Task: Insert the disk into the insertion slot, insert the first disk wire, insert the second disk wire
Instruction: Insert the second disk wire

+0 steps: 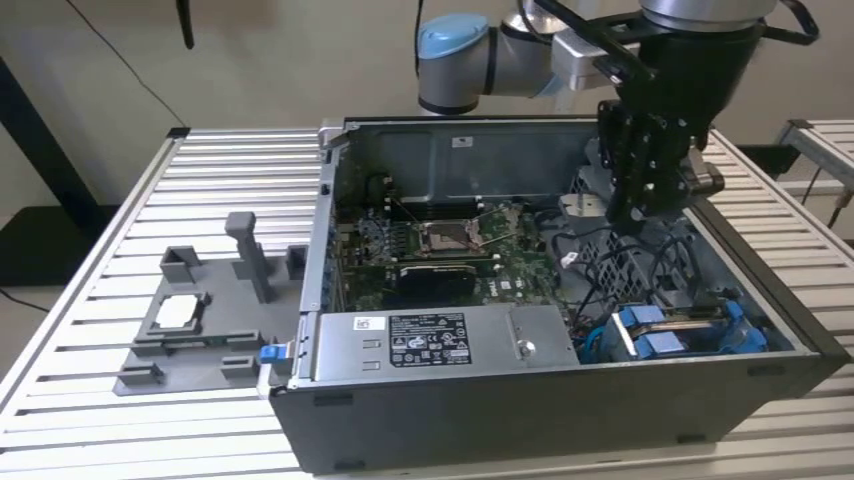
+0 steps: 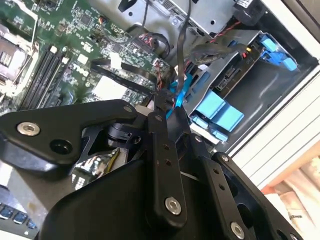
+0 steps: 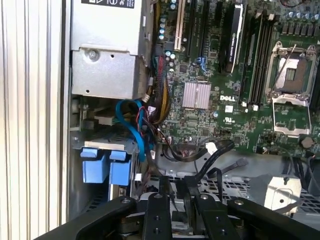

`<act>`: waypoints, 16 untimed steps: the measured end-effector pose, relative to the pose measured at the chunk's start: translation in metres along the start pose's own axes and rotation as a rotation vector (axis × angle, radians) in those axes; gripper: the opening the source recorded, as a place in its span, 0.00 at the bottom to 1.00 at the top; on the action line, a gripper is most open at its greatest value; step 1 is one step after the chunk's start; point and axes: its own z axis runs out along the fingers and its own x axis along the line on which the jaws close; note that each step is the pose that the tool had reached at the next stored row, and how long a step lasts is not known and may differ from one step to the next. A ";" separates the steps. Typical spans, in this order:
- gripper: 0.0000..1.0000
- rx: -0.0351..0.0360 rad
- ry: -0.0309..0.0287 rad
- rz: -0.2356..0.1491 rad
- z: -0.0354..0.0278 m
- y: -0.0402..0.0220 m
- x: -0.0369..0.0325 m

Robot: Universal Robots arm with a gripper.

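One arm [image 1: 694,60] pointing down into case [image 1: 534,410] | claw [image 1: 638,220] near disk [image 1: 683,328]; pinched nearly closed, hold unclear

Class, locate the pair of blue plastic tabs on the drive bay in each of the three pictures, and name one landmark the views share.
Exterior view: blue tabs in the near corner of the case, at the exterior view's right.
First wrist view: blue tabs next to the silver power supply.
Second wrist view: blue tabs just past the end effector.
Shared landmark: the green circuit board.

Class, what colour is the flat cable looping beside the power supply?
The cable is bright blue, clearest in the first wrist view.
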 end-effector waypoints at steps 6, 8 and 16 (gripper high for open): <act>0.27 0.0047 -0.0049 -0.062 -0.0018 0.0017 -0.0002; 0.27 0.0060 -0.0056 -0.077 -0.0031 0.0027 -0.0003; 0.27 0.0296 0.0175 -0.092 -0.0014 0.0093 -0.0083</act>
